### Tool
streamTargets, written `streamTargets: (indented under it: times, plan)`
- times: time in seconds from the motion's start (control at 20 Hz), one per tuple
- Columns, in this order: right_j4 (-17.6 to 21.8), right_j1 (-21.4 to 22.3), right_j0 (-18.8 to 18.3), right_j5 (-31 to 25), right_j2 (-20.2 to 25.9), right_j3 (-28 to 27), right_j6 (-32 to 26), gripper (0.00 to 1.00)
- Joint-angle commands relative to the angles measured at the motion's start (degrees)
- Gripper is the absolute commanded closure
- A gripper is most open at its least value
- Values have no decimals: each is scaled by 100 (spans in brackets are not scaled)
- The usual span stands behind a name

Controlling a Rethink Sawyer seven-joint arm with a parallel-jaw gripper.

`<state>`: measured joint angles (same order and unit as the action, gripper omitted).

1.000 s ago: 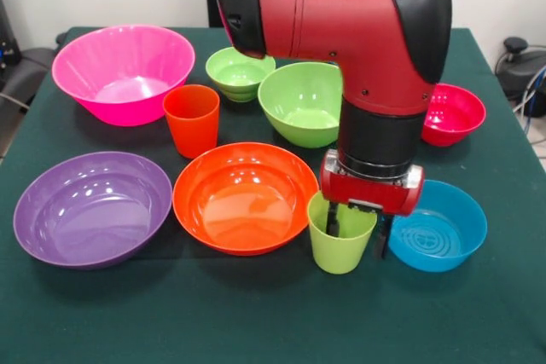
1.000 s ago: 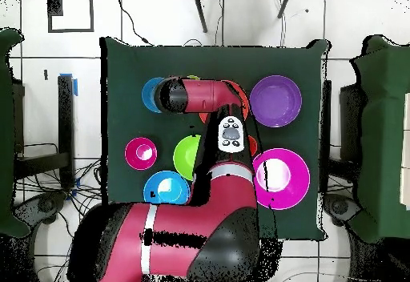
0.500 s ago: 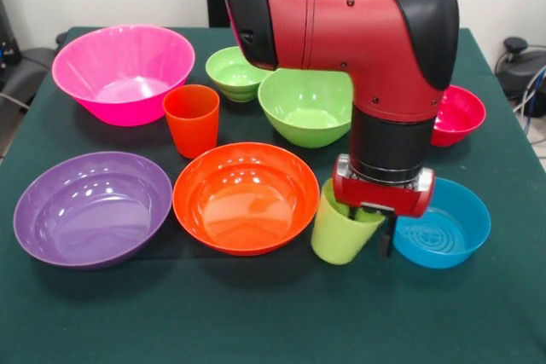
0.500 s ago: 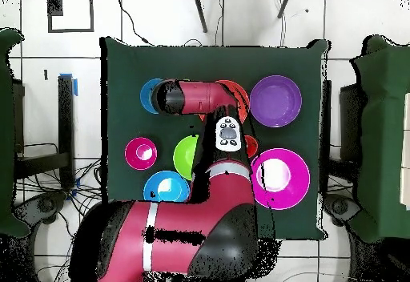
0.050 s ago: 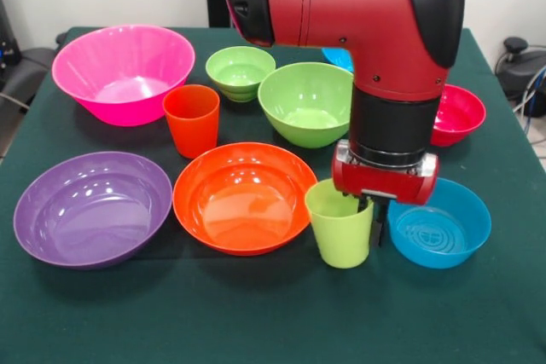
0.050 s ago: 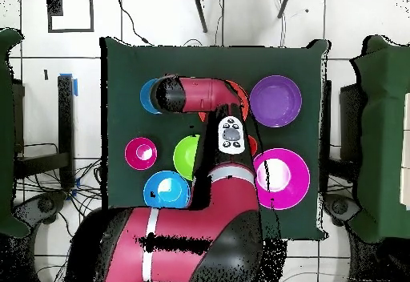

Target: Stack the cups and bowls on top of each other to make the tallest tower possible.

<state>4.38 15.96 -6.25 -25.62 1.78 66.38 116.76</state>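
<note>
The lime green cup (image 5: 339, 226) stands upright at the table's front, between the orange bowl (image 5: 245, 195) and a blue bowl (image 5: 439, 223). My gripper (image 5: 365, 221) is shut on the cup's right wall, with one finger inside and one dark finger (image 5: 375, 229) outside. The orange cup (image 5: 191, 118) stands behind the orange bowl. A medium green bowl (image 5: 303, 101), a small green bowl (image 5: 240, 70), a pink bowl (image 5: 124, 70), a purple bowl (image 5: 92, 206) and a small red bowl (image 5: 456, 112) sit apart on the cloth. No tower shows. In the overhead view the arm (image 6: 200, 94) hides the gripper.
A second blue bowl (image 5: 337, 57) peeks out behind the arm. The green cloth table (image 5: 256, 321) has open space along its front edge. Overhead, the purple bowl (image 6: 275, 100), pink bowl (image 6: 280, 177) and a blue bowl (image 6: 166, 189) ring the arm.
The lime cup tipped to the right half a second ago and now stands upright again. The gripper has risen slightly, and the cup has come up a little with it.
</note>
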Motion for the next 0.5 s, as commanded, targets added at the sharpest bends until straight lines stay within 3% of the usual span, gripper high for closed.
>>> streamTargets:
  times: [0.05,0.35,0.5]
  plan:
    - [114,50,-116,-722,657,599,-333,100]
    - [36,512,5,-1480,345,783,-163,100]
    - [47,615,65,-1571,238,867,-27,100]
